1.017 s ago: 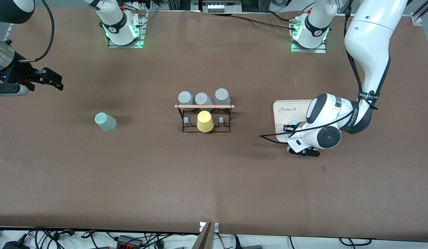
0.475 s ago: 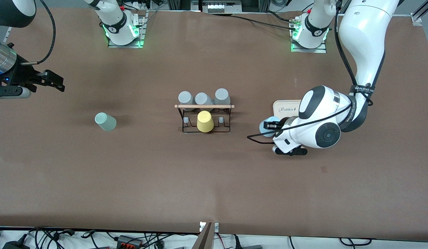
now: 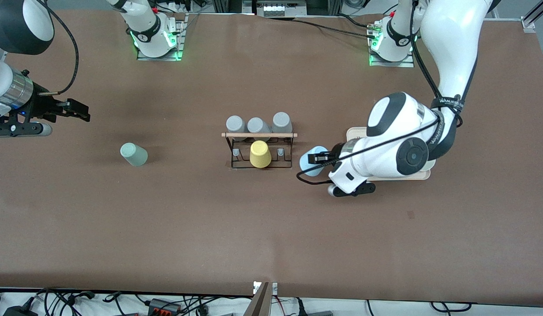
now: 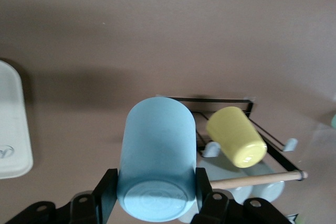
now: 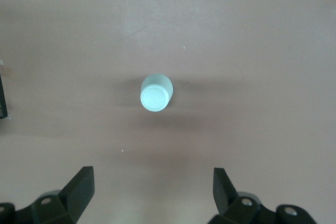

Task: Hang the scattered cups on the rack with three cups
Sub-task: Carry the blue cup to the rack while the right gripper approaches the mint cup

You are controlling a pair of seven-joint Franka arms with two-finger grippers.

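Fingers of my left gripper [image 4: 156,195] clamp the light blue cup [image 3: 310,161] over the counter [image 3: 271,228] beside the rack [image 3: 260,150]. My right gripper [image 5: 152,190] hangs wide open, empty, above the mint-green cup [image 5: 156,93].

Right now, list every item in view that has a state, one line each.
Light blue cup: gripped in the left pincer, carried in the air beside the rack.
Rack: upright, four cups hung on it.
Three grey cups: hung in a row on the rack.
Yellow cup: hung mouth down, between two bare pegs.
Mint-green cup: on the table, not held.
Right pincer: open, empty, above the mint-green cup.
Cream tray: flat, mostly hidden by the left arm.
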